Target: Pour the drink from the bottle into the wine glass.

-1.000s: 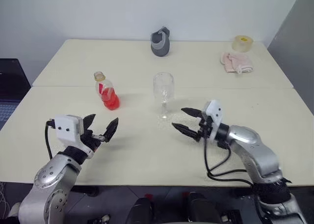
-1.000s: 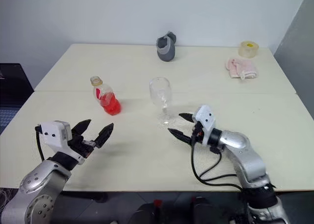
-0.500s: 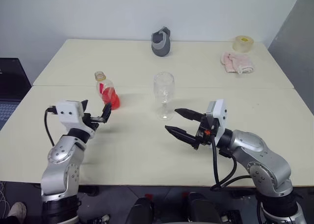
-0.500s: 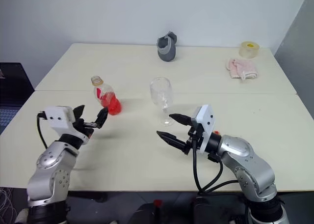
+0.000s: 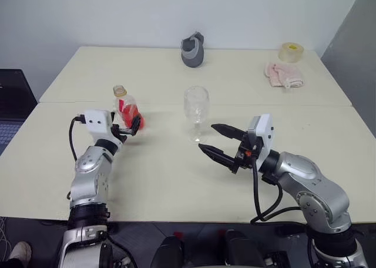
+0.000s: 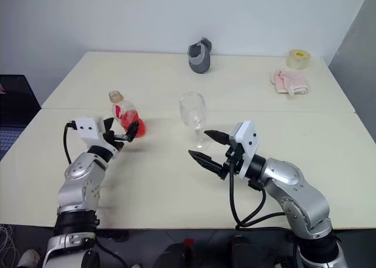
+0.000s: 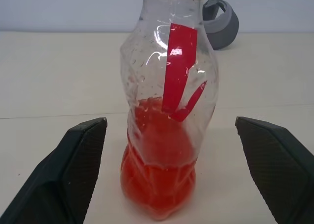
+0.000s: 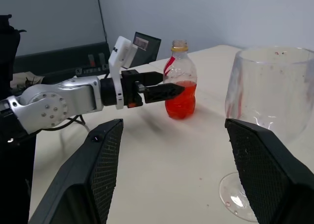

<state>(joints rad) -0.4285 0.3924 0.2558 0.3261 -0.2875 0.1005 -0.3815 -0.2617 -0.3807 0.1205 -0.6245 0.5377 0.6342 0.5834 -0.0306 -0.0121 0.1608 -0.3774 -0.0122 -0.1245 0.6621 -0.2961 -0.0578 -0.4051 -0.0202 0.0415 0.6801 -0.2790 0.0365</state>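
The bottle (image 5: 125, 108) stands upright on the table's left half, clear with a red label strip and a yellowish neck, the red-orange drink (image 7: 159, 180) filling its lower part. My left gripper (image 5: 129, 127) is open and level at the bottle's lower body. In the left wrist view its fingers (image 7: 73, 155) flank the bottle (image 7: 169, 86) with gaps on both sides. The empty wine glass (image 5: 195, 112) stands upright at the table's middle. My right gripper (image 5: 206, 136) hovers open just in front of and right of the glass foot, pointing left, holding nothing.
A grey holder (image 5: 192, 50) sits at the far middle of the cream table (image 5: 176, 180). A tape roll (image 5: 289, 52) and a pink cloth (image 5: 284, 74) lie at the far right. A dark laptop (image 5: 12, 103) stands off the table's left edge.
My left gripper has reached forward from the near table edge up to the bottle, still open. The right gripper has lifted a little and turned further left. Bottle and glass have not moved.
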